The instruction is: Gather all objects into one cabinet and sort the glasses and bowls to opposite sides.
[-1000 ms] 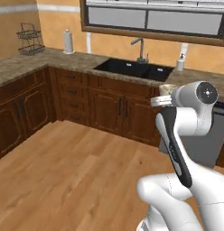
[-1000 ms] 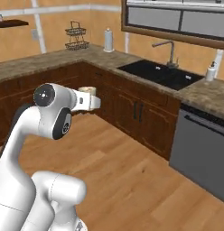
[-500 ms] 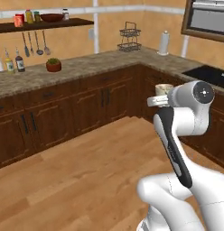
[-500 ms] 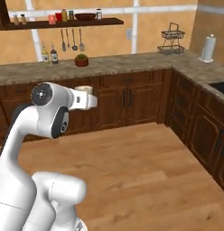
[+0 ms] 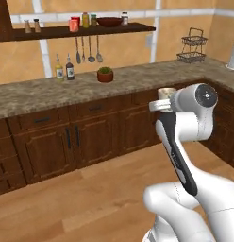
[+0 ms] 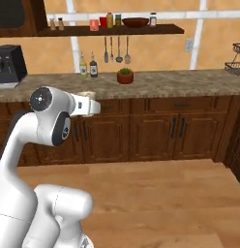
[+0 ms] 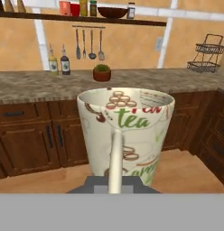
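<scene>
My gripper is shut on the pale cream tumbler, printed with tea lettering, and holds it upright at chest height over the wood floor. One finger runs down the outside of the cup; the other is hidden behind its wall. The same tumbler shows at the hand in the right base view. Across the room, the long dark-brown shelf carries the salmon-orange tumbler left of centre and the wide dark reddish-brown bowl toward the right. From the hand, the bowl and salmon tumbler sit high on the shelf.
A granite counter over handled base cabinets lies between me and the shelf. On it stand two sauce bottles and a plant pot. Utensils hang under the shelf. A wire rack stands right, a toaster left.
The whole picture has swung from the sink corner to the shelf wall, so the camera moved with the base. The cream tumbler stays held in the gripper throughout.
</scene>
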